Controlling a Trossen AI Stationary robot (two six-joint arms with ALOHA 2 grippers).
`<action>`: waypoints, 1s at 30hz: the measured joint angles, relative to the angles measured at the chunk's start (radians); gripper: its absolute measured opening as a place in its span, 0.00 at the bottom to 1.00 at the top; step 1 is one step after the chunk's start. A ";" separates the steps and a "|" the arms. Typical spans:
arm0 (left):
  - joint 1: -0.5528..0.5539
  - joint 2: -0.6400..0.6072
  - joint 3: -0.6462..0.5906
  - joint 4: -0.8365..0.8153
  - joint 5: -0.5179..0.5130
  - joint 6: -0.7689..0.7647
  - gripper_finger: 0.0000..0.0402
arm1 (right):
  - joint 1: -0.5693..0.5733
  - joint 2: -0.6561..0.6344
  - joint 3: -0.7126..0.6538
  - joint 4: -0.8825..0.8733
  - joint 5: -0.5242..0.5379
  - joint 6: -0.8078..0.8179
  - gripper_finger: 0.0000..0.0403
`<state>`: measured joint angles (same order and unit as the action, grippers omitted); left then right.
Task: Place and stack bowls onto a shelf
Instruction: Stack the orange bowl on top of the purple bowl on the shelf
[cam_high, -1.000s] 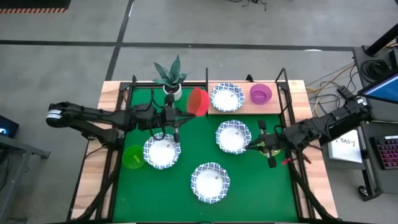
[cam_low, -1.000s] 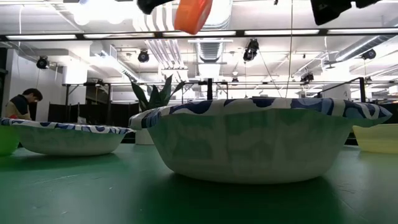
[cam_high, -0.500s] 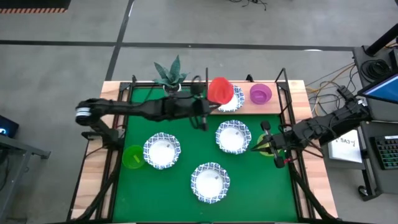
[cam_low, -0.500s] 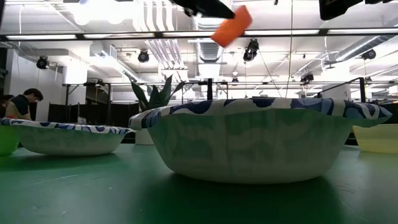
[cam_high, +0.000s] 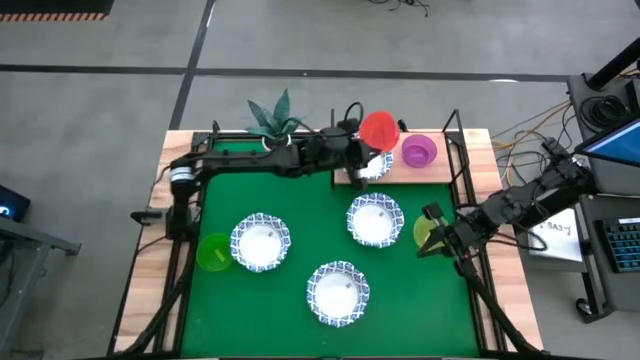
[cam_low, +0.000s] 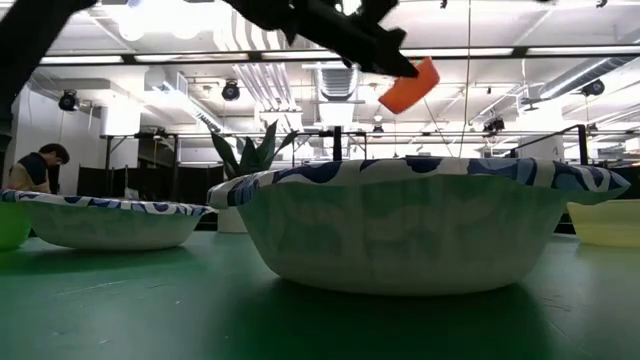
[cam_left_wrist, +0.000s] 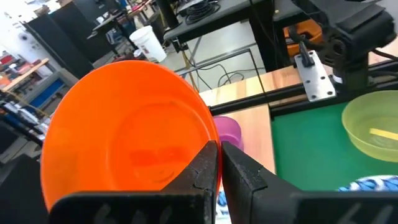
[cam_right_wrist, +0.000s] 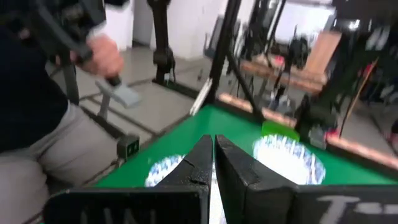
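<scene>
The task was early on. On the bench (cam_high: 150, 290) the green mat (cam_high: 300, 250) carried most of the bowls, while the shelf (cam_high: 470, 165), the light wood board along the far edge toward the right corner, held only two: a blue-rimmed white bowl (cam_high: 372, 166) near its left end, partly hidden by the arm, and the small purple bowl (cam_high: 419, 151) beside it. Nothing looked stacked yet.

Three more blue-rimmed bowls were left on the mat: one (cam_high: 261, 242) toward the left edge, one (cam_high: 373, 219) nearer the right edge, and one (cam_high: 338, 291) by the near edge. The small green bowl (cam_high: 213, 252) sat at the mat's left edge, just beside the left white bowl, and the yellow-green bowl (cam_high: 427, 232) at the right edge.

The left hand (cam_high: 362, 150) reached over the shelf's left end, fingers clamped on the rim of the red bowl (cam_high: 379, 129), which hung tilted in the air above the white bowl on the shelf, seemingly about to be nested into the purple one. The right hand (cam_high: 426, 250), fingers together and holding nothing, was just beside the yellow-green bowl, at its near side, probably its next pick.
</scene>
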<state>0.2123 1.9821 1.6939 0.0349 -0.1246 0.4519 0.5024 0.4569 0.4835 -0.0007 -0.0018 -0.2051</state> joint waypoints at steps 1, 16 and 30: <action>0.006 0.023 0.023 0.000 0.013 0.000 0.00 | 0.006 0.000 0.000 0.016 0.000 -0.013 0.02; 0.030 0.385 0.484 -0.106 0.040 0.000 0.00 | 0.063 0.003 -0.005 0.032 0.000 -0.040 0.02; 0.056 0.510 0.653 -0.203 0.093 -0.035 0.00 | 0.063 0.003 -0.015 0.040 0.000 -0.036 0.02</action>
<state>0.2681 2.4925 2.3466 -0.1677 -0.0315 0.4166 0.5655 0.4603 0.4684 0.0393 -0.0017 -0.2410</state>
